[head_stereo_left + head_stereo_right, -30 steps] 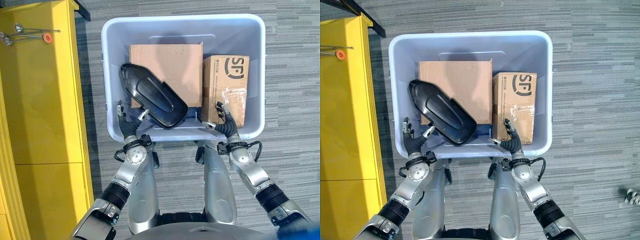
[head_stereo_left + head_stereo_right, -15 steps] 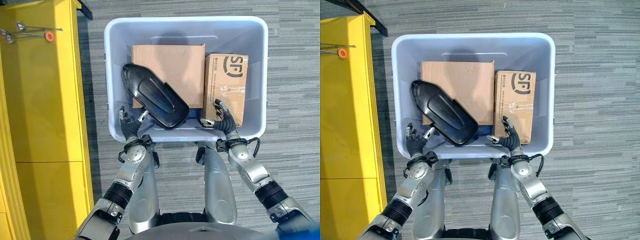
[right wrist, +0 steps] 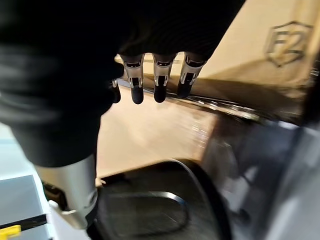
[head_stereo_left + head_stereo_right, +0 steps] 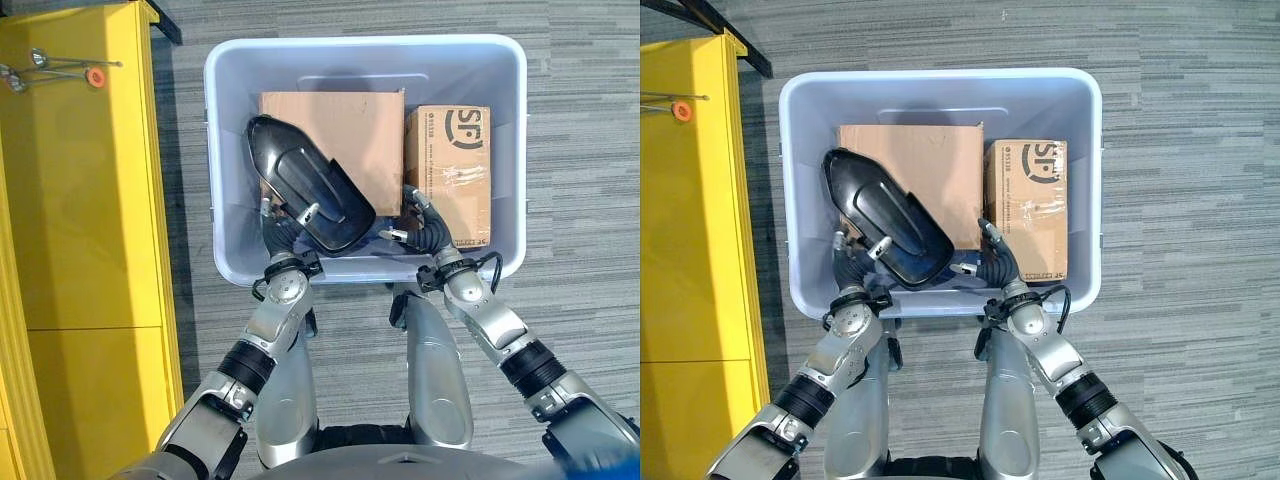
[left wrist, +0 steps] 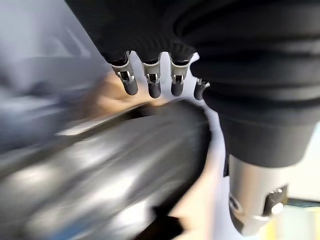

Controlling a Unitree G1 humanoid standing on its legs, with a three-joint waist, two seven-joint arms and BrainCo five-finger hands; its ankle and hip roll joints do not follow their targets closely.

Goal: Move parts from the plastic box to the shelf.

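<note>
Down on the grey carpet [image 4: 1180, 150] sits a pale plastic box [image 4: 940, 85], and inside it lie a wide cardboard box [image 4: 925, 165], a narrower cardboard box [image 4: 1032, 205] just beside it toward the robot's right, and a long black plastic part [image 4: 885, 220] resting slantwise across the wide box's left edge and the near end of the bin. A yellow shelf [image 4: 690, 250] stands beside the bin on the robot's left, with a small tool bearing an orange knob [image 4: 94, 75] on its top. Since half a second ago both hands have moved within the bin: the left hand [image 4: 855, 262] now reaches under the near end of the black part, and the right hand [image 4: 995, 262] sits between that part and the narrower box. In the left wrist view the left hand's fingers [image 5: 150, 82] are straight and spread, just above the part's glossy surface; in the right wrist view the right hand's fingers [image 3: 159, 80] are likewise straight and hold nothing. Whether either hand actually touches the part is hard to make out, since the part covers the left fingertips from above.
</note>
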